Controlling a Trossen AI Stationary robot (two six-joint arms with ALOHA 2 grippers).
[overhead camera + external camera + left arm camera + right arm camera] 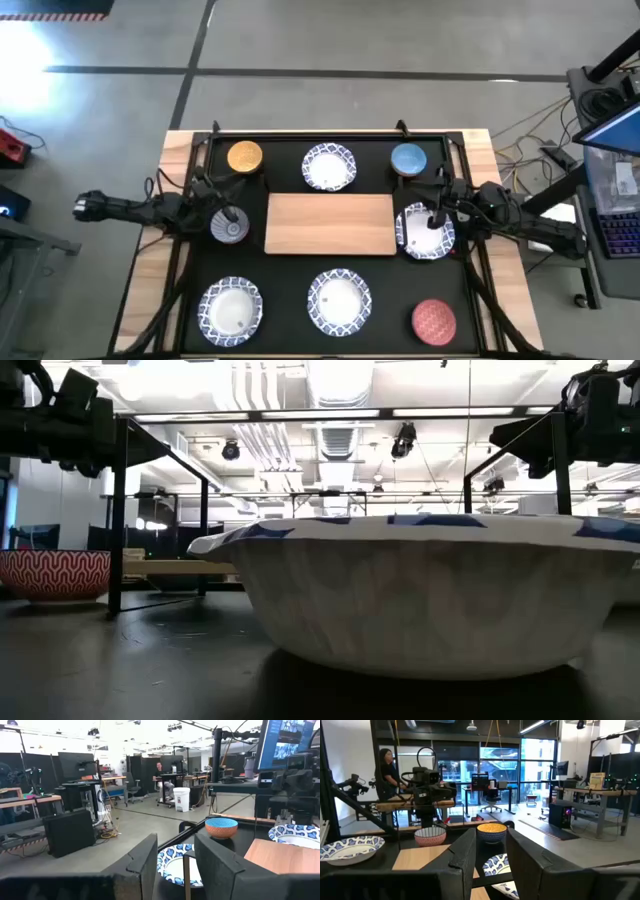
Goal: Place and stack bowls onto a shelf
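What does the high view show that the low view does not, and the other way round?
Only the high view: the orange bowl, the blue bowl, the red bowl, and the right gripper over a wide bowl. Only the low view: the room's ceiling lights. Both: the shelf and the small patterned bowl.

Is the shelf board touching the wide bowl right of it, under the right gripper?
Touching. The high view shows no strip of black tabletop between the shelf and that wide patterned bowl, over which the right gripper hangs.
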